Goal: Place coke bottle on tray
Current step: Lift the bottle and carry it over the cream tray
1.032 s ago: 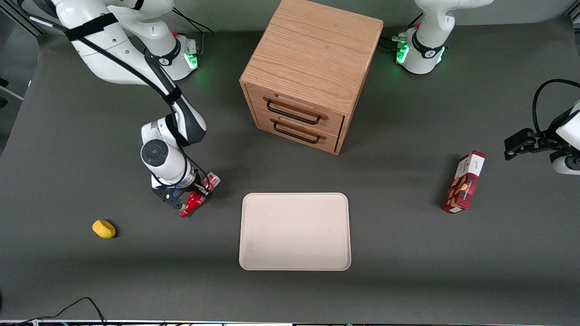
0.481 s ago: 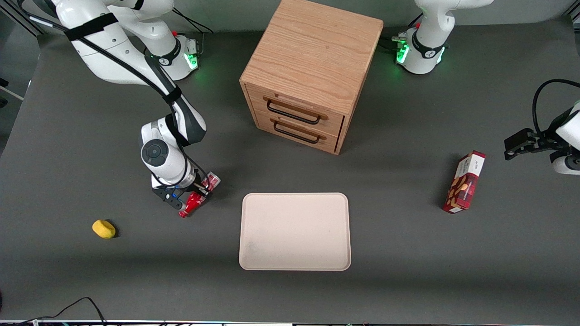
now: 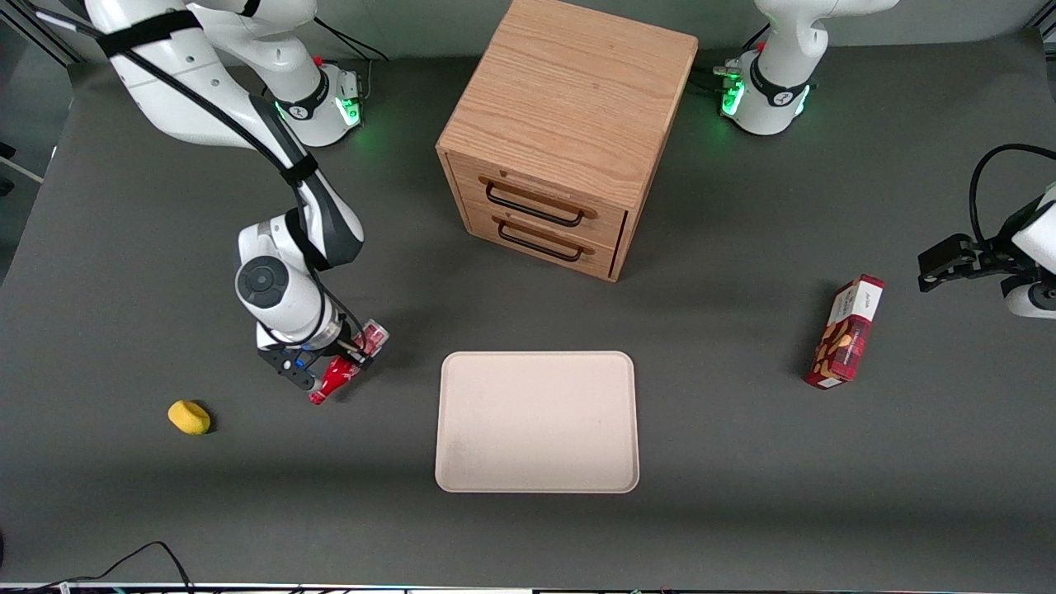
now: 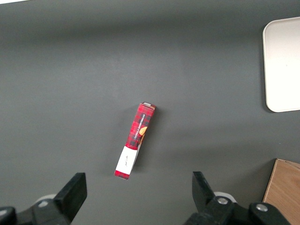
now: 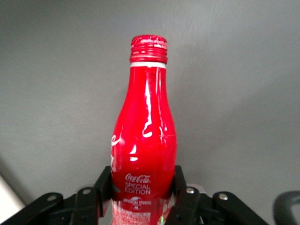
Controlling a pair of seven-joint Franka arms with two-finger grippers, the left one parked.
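Gripper [image 3: 334, 365] is clamping the coke bottle [image 3: 342, 370] around its lower body, beside the tray [image 3: 536, 421] toward the working arm's end of the table.

In the right wrist view both fingers [image 5: 104, 180] are pressing against the bottle's red sides just below the white script, cap [image 5: 148, 48] pointing away from the wrist over bare grey tabletop. From the front the bottle is lying tilted, cap end nearer the camera, and is sitting apart from the tray, not over it. A yellow object [image 3: 189, 417] is resting nearer the camera and farther toward the working arm's end; the wooden drawer cabinet [image 3: 568, 136] is standing farther from the camera than the tray; a red snack box [image 3: 847, 332] is lying toward the parked arm's end.
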